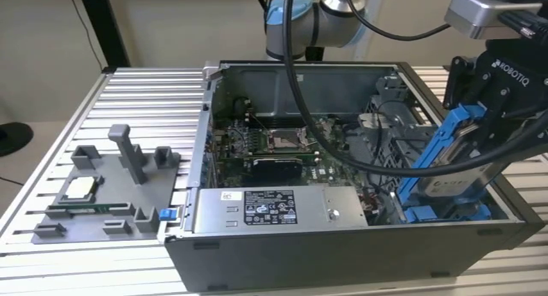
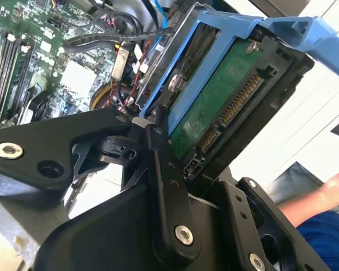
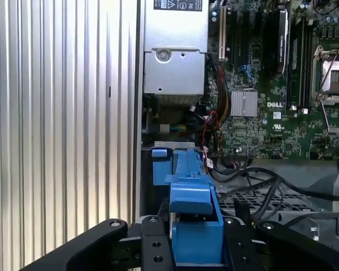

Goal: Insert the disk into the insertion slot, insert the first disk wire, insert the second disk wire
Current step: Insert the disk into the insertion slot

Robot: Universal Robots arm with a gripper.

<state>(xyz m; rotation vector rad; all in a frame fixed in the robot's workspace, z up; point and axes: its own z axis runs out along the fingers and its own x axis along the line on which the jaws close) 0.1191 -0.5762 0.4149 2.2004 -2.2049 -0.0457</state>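
fingers (image 2: 163, 158): clamped on disk (image 1: 451, 182) across its blue carrier (image 2: 237, 28) | disk: tilted, low end at slot (image 1: 432, 214), case (image 1: 342, 264) end at exterior view's right, not seated | why: tilt likely lines carrier up with slot; connector edge (image 2: 237, 101) faces up, staying reachable

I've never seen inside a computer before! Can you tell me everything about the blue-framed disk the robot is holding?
The disk is a flat silver-grey slab clipped in a bright blue plastic frame. In the second wrist view, one face is a green circuit board with gold connector pins. The gripper is shut on it, holding it tilted on edge over the open computer case, its lower end near the blue-railed insertion slot.
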